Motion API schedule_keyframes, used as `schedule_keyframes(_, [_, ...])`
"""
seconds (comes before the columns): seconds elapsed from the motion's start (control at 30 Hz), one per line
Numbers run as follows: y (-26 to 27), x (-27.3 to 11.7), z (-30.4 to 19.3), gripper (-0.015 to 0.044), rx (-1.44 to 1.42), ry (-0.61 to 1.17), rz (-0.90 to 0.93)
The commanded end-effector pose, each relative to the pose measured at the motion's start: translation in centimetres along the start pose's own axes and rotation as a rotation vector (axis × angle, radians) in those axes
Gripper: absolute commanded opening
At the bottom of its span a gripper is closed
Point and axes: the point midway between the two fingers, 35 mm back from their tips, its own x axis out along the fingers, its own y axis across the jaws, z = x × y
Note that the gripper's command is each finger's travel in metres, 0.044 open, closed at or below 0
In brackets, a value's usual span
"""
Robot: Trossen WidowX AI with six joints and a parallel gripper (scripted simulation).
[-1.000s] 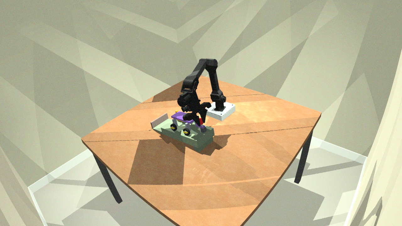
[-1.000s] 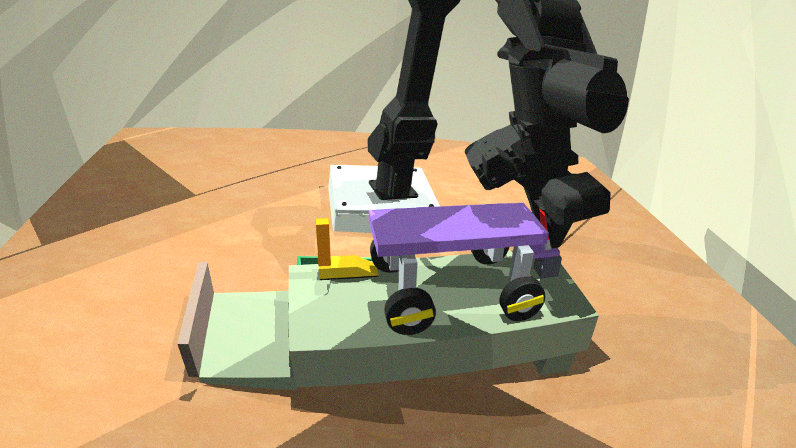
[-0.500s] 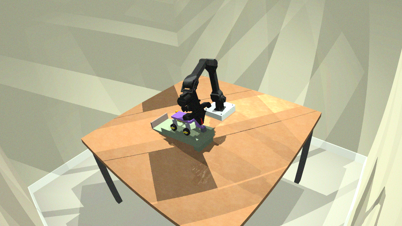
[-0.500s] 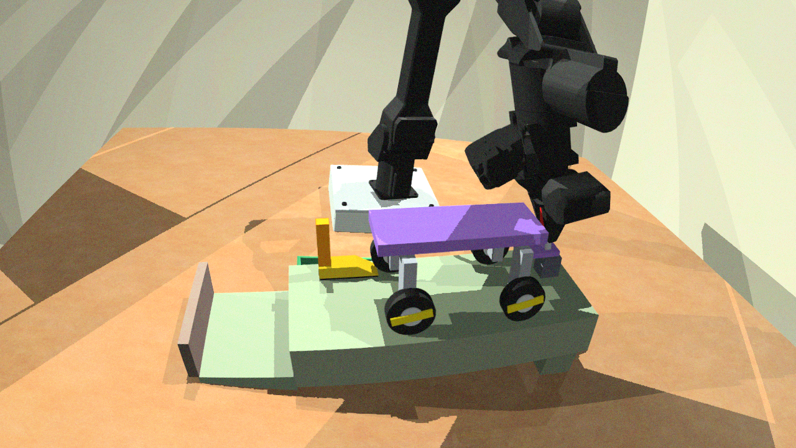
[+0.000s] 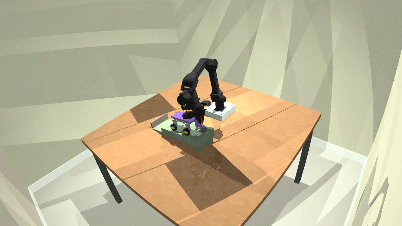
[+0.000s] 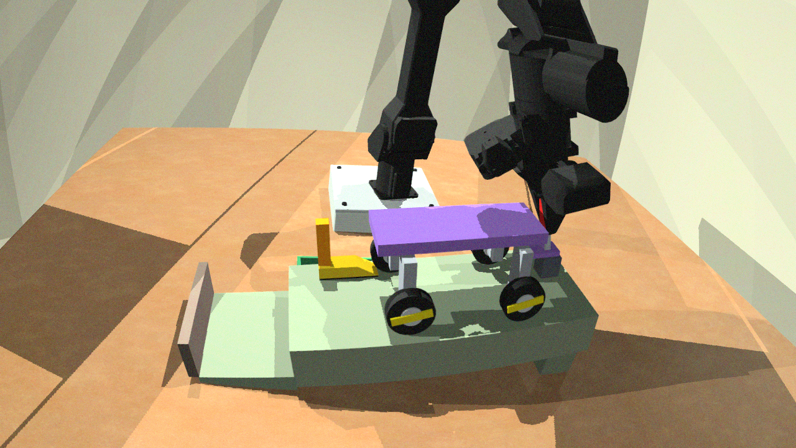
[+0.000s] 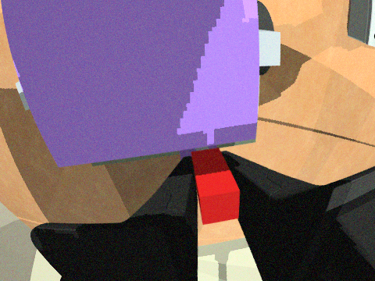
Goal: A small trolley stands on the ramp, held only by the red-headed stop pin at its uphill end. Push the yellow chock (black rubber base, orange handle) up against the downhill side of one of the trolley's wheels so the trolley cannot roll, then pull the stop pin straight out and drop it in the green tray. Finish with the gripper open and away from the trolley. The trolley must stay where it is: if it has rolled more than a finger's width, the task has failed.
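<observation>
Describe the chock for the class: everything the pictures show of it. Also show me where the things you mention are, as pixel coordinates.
The chock (image 5: 176, 111) (image 6: 346, 267) has a low yellow body, sloping down toward the trolley (image 5: 182, 116) (image 6: 456, 225), with a thin dark underside. An orange post, square-edged, stands upright at its downhill end as the handle. Its surfaces look plain and matt. It sits flat on the ramp (image 5: 165, 125) (image 6: 339, 328), at the downhill side of the trolley's far lower wheel (image 6: 380, 255); whether it touches the wheel is hard to tell. The fingers are away from it.
</observation>
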Motion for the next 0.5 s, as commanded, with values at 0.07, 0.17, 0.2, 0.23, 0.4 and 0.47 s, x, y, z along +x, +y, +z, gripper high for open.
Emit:
schedule_keyframes(0.07, [0.0, -0.7, -0.1, 0.0000, -0.001, 0.004, 0.004])
schedule_keyframes(0.17, [0.0, -0.9, -0.1, 0.0000, -0.001, 0.004, 0.004])
schedule_keyframes(0.2, [0.0, -1.0, -0.1, 0.0000, -0.001, 0.004, 0.004])
schedule_keyframes(0.23, [0.0, -1.0, -0.1, 0.0000, -0.001, 0.004, 0.004])
schedule_keyframes(0.4, [0.0, -1.4, -0.2, 0.0000, -0.001, 0.004, 0.004])
schedule_keyframes(0.47, [0.0, -1.5, -0.2, 0.0000, -0.001, 0.004, 0.004])
